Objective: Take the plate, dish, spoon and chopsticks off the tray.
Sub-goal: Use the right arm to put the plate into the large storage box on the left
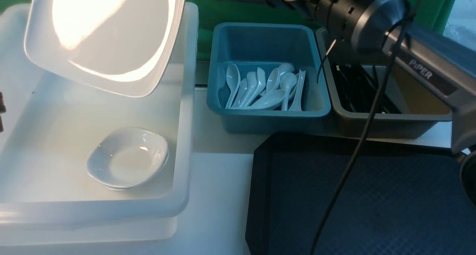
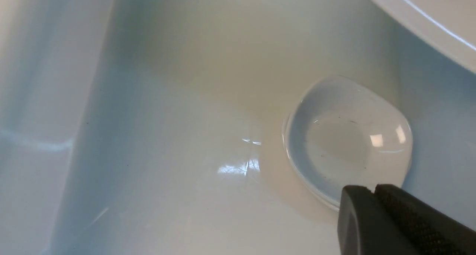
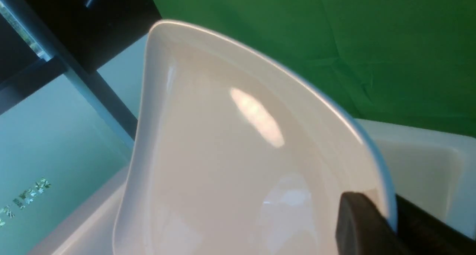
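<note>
Above the white tub (image 1: 183, 99), the right gripper (image 3: 388, 218) clamps the plate (image 1: 108, 35); the left gripper (image 2: 373, 195) sits closed, empty.

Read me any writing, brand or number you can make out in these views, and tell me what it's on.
"PiPER": pale lettering on the grey link of the right arm, front view.
Pale marks on the teal background surface, right wrist view: too blurred to read.
The plate and the tray show no lettering, and no other text is visible.
</note>
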`<state>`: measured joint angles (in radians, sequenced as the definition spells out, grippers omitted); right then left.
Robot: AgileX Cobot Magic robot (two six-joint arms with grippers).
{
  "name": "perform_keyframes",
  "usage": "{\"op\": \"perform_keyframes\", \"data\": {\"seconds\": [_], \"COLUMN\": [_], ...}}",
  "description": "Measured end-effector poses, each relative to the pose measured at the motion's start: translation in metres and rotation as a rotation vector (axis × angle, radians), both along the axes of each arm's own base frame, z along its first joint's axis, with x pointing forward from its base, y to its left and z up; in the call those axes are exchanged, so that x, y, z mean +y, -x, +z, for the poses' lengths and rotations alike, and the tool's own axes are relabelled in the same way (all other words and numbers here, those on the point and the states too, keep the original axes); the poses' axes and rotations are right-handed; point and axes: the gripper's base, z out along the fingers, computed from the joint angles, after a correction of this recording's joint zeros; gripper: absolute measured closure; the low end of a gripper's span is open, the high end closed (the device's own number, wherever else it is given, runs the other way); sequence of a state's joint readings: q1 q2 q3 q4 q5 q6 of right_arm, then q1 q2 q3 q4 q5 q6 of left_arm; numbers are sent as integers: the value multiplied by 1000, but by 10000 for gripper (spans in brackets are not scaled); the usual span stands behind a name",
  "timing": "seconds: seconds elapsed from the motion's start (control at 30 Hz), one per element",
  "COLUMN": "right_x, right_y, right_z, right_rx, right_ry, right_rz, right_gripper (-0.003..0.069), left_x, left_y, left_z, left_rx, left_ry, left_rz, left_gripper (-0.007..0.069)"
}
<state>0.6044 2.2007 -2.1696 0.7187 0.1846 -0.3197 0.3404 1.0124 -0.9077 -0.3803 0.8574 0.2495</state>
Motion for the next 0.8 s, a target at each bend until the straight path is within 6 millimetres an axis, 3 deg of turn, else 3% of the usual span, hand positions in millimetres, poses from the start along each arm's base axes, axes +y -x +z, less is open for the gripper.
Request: {"op": "perform_keyframes", "data": {"seconds": [0.23, 0.6, 0.8], "right_x": [18, 28, 31], "right_y": [-5, -7, -12], "right_z": [-31, -45, -64], "right_rx": [-57, -174, -171], "right_ry": [72, 166, 207], "right_rz": [1, 5, 12], "right_gripper": [605, 605, 605], "left_x": [0, 0, 0], "left_y": [0, 0, 0], "left_z": [0, 0, 0], "left_rx": [-1, -2, -8], "left_ry": [-5, -8, -11], "left_rz": [-7, -11, -9], "left_gripper": [608, 608, 608]}}
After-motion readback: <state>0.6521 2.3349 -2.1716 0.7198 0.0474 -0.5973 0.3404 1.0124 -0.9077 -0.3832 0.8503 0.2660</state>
